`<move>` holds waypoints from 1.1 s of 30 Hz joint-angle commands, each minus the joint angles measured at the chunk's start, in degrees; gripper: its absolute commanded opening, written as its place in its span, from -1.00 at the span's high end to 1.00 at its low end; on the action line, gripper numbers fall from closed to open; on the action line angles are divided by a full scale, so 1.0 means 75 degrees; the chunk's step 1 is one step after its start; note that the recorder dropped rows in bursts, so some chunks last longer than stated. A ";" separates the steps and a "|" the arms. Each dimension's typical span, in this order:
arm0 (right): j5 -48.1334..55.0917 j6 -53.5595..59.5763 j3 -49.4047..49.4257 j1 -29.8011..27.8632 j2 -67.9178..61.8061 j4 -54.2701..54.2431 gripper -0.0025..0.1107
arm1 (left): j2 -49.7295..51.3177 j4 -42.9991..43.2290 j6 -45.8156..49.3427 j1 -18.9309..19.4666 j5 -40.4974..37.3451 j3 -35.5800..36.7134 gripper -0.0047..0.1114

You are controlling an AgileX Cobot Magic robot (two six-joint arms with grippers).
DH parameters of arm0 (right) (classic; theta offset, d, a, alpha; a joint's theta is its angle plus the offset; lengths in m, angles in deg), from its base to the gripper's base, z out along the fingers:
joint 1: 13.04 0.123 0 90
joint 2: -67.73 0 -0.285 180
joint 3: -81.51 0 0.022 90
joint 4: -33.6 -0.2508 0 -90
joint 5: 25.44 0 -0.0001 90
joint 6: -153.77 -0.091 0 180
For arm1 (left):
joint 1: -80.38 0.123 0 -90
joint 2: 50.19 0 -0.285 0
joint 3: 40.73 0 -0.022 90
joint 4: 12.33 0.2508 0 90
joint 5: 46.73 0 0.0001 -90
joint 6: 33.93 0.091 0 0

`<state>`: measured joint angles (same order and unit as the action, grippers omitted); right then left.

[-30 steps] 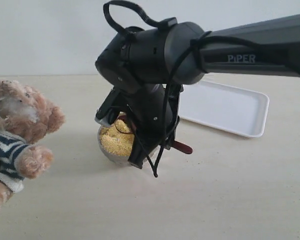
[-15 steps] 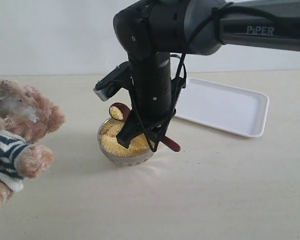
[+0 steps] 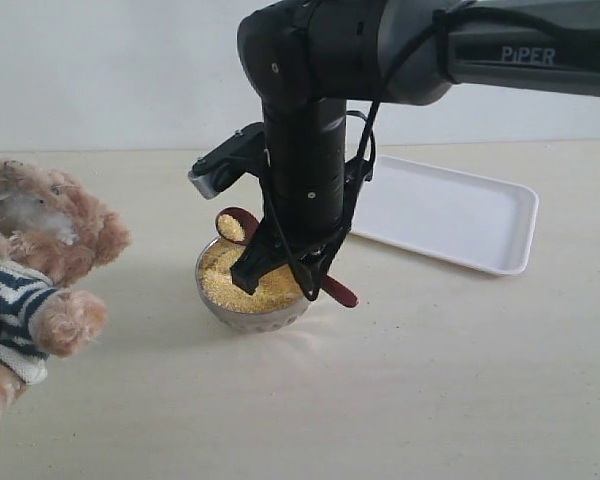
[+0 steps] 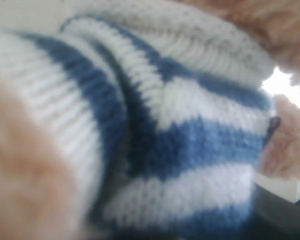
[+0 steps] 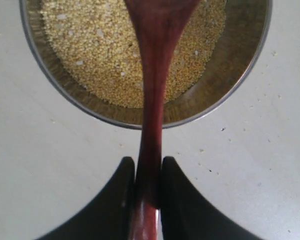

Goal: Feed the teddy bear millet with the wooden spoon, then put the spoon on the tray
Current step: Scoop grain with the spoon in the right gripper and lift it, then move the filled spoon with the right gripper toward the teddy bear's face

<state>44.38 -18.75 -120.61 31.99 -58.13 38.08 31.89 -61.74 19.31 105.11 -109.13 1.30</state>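
Right gripper [image 5: 149,172], clamped on wooden spoon [image 3: 233,226], has lifted loaded tip off millet [image 3: 245,290] (scoop done, teddy bear [image 3: 40,250] next); left gripper: cannot tell.

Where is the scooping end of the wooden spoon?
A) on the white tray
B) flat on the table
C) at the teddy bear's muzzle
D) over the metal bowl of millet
D: the wooden spoon, pinched by the fingers of the right gripper, carries yellow grains above the metal bowl, apart from the teddy bear and the tray.
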 commanded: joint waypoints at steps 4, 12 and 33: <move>0.0018 0.0154 -0.0058 0.0042 0.0548 0.0022 0.91 | -0.0120 -0.0144 0.0047 0.0011 -0.0043 0.0011 0.81; 0.0018 0.0173 -0.0058 0.0379 0.0822 -0.0144 0.91 | -0.0120 -0.0144 0.0047 0.0011 -0.0031 0.0011 0.81; 0.0018 0.0101 -0.0106 0.1232 0.1434 -0.0206 0.91 | -0.0120 -0.0144 0.0047 0.0011 -0.0031 0.0011 0.81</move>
<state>44.42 -17.66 -121.02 40.56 -48.84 36.65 31.89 -61.74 19.31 105.11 -109.13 1.30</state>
